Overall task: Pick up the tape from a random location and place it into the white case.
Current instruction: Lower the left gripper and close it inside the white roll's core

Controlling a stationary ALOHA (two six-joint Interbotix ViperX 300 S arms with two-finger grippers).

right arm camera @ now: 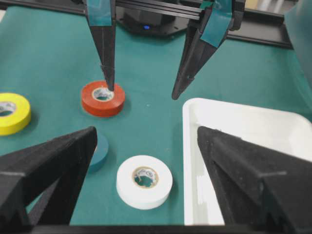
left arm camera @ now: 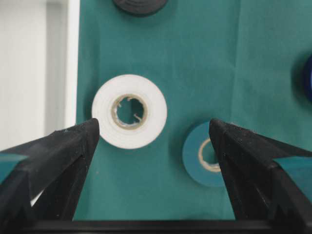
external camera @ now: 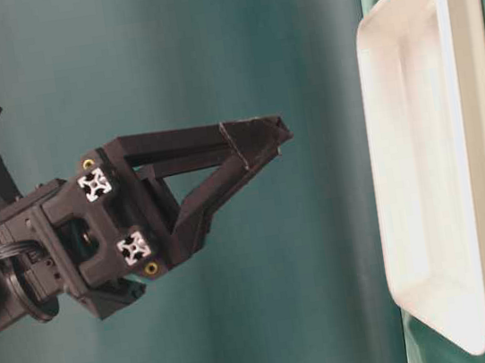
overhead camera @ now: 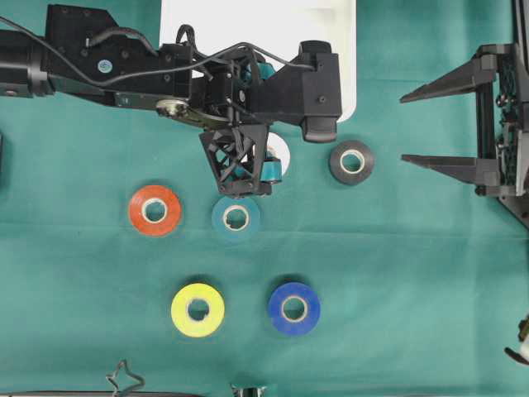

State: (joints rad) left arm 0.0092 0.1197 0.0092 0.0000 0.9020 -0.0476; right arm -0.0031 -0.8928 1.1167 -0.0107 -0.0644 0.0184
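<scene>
Several tape rolls lie flat on the green cloth. The white tape (left arm camera: 129, 111) lies just outside the white case (overhead camera: 347, 50), close to its near rim. My left gripper (left arm camera: 153, 126) hangs above the cloth, pointing down, open and empty, and in the overhead view it hides most of the white tape (overhead camera: 279, 150). The teal tape (left arm camera: 200, 155) sits partly behind one left finger. My right gripper (overhead camera: 405, 128) stands open and empty at the right edge, far from every roll. In its wrist view the white tape (right arm camera: 144, 181) and the case (right arm camera: 243, 131) lie ahead.
Orange tape (overhead camera: 154, 210), teal tape (overhead camera: 235, 217), black tape (overhead camera: 351, 161), yellow tape (overhead camera: 197, 310) and blue tape (overhead camera: 293, 308) are spread over the cloth. The left arm crosses over the case's near part. The case (external camera: 437, 154) holds nothing that I can see.
</scene>
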